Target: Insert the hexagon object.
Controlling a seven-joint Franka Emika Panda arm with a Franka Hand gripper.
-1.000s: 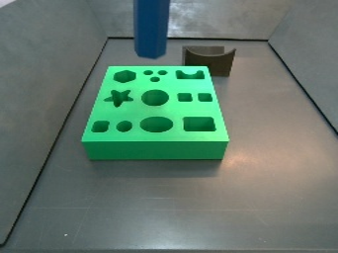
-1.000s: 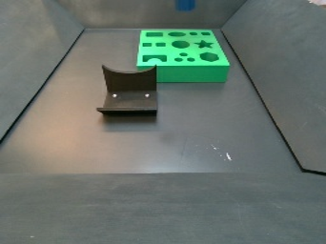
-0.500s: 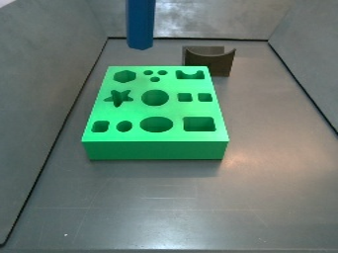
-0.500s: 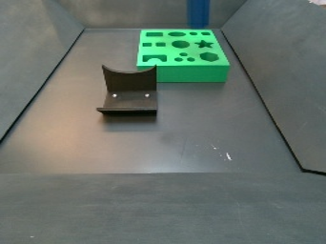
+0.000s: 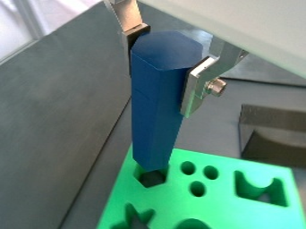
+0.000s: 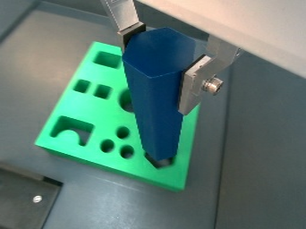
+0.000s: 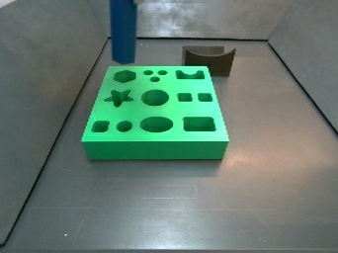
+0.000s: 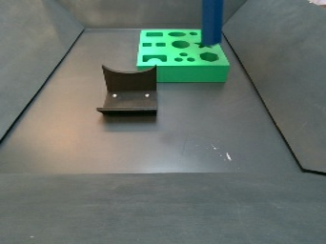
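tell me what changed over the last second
The gripper, shut on the blue bar, carried it sideways across the back of the green block toward the corner with the hexagon hole; its lower end now sits at that hole in a wrist view. The green block and brown block stayed put.

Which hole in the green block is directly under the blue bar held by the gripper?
The six-sided corner hole beside the small round holes. The blue bar, clamped in the gripper, hangs right above it; all other holes stand clear.

Lighting even and diffuse in all views; soft shadows. Pale glare on grey back wall [image 7: 199,18]. Wrist views slightly blurred.
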